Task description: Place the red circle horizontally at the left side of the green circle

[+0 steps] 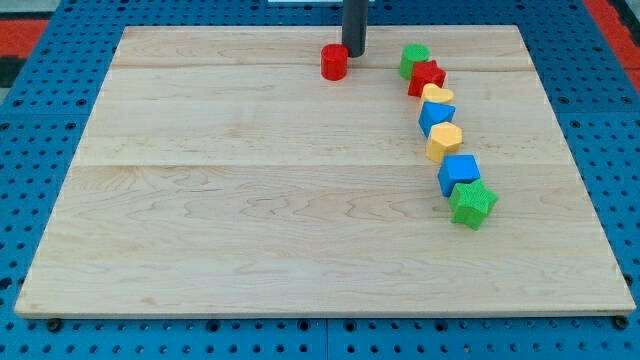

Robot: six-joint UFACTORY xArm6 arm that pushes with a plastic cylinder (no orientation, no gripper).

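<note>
The red circle (334,62) is a short red cylinder near the board's top edge, left of centre-right. The green circle (414,58) sits to its right, at the top of a curved row of blocks. My tip (354,53) is the end of the dark rod, just right of the red circle and nearly touching it, between it and the green circle.
Below the green circle runs a curved row: a red star-like block (427,77), a yellow heart (437,96), a blue block (436,116), a yellow hexagon (445,141), a blue cube (459,173), a green star (472,203). The wooden board (250,200) lies on a blue pegboard.
</note>
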